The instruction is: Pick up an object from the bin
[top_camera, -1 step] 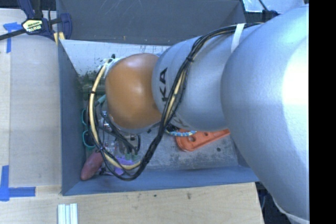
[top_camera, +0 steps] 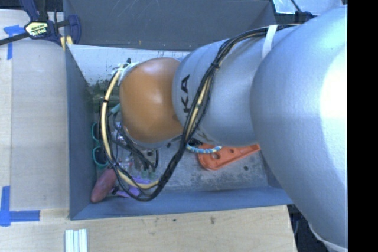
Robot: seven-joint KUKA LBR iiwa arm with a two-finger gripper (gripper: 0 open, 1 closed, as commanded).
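My gripper [top_camera: 139, 157] is low in the left part of the bin, mostly hidden under the arm's orange cover, with only dark and metallic parts showing below it. A maroon rounded thing [top_camera: 103, 185] lies at the front left corner, just left of the gripper. A purple thing [top_camera: 133, 189] lies beside it, under the cables. Teal loops [top_camera: 97, 146] sit against the left wall.
An orange flat plastic tool [top_camera: 228, 156] lies on the bin floor to the right of the gripper, partly under the arm. A dark green thing [top_camera: 97, 95] rests near the back left. The arm covers the bin's middle and right.
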